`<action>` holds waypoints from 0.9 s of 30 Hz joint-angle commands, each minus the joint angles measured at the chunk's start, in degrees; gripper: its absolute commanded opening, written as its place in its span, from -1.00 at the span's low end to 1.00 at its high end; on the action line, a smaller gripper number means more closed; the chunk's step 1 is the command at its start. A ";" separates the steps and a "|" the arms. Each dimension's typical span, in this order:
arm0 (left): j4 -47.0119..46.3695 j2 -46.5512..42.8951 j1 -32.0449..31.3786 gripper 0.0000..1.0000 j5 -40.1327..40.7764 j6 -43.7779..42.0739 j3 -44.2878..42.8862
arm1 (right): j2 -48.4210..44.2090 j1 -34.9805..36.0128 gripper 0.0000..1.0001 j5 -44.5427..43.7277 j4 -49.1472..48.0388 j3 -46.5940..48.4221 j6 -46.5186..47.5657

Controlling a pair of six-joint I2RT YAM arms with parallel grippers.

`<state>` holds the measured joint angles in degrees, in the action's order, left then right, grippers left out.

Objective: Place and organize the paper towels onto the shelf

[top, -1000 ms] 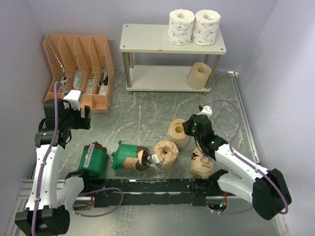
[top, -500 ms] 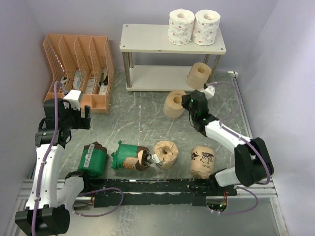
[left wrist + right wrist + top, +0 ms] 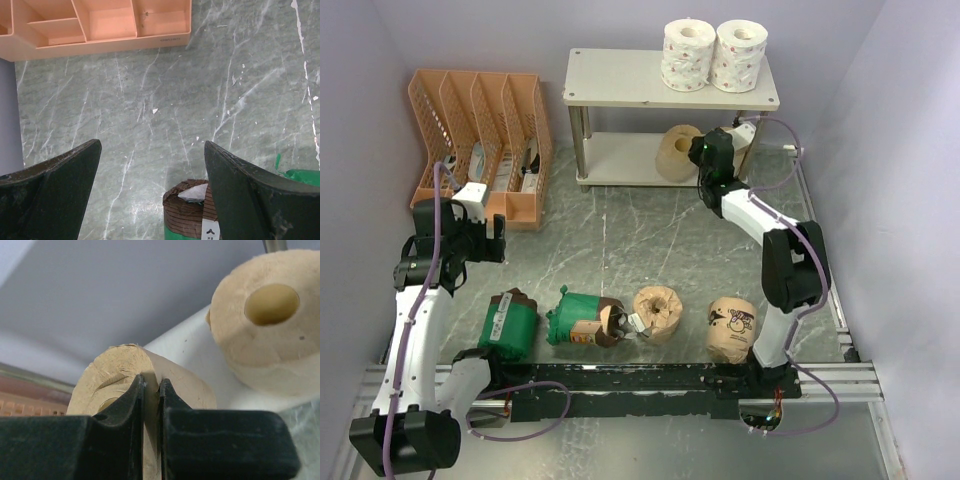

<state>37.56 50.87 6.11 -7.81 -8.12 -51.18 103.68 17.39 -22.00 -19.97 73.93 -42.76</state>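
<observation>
The right gripper [image 3: 704, 156] is clamped on a plain tan roll [image 3: 677, 153], its fingers almost together on a thin part of the roll's end in the right wrist view. That roll sits in the upper middle of the overhead view, at the front of the lower tier of the shelf [image 3: 620, 82]. Its hollow end faces the wrist camera, so its long axis is near level. Whether it rests on the board I cannot tell. A second tan roll [image 3: 265, 335] lies on the lower board just beside it, its core toward the wrist camera. Two white rolls [image 3: 688, 55] stand upright on the top board, touching. Four more rolls lie along the lower edge, among them a green-wrapped roll [image 3: 508, 322] on its side. The left gripper [image 3: 480, 238] hangs with jaws wide apart, holding nothing.
</observation>
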 commanded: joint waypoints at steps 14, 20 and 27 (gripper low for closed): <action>-1.09 1.51 0.41 0.91 0.09 0.40 -0.15 | 4.38 -2.31 0.78 2.18 -14.24 0.46 4.46; -1.16 1.50 1.68 0.91 -0.02 0.30 -0.15 | -10.99 0.59 0.94 2.44 -19.30 -14.43 11.54; -1.13 1.51 3.59 0.91 -0.17 0.27 -0.13 | -28.04 8.55 0.93 3.63 -3.18 -27.63 16.33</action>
<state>37.54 52.51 8.54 -7.77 -8.10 -51.18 81.97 22.02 -19.05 -31.51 52.16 -29.69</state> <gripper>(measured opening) 0.953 0.968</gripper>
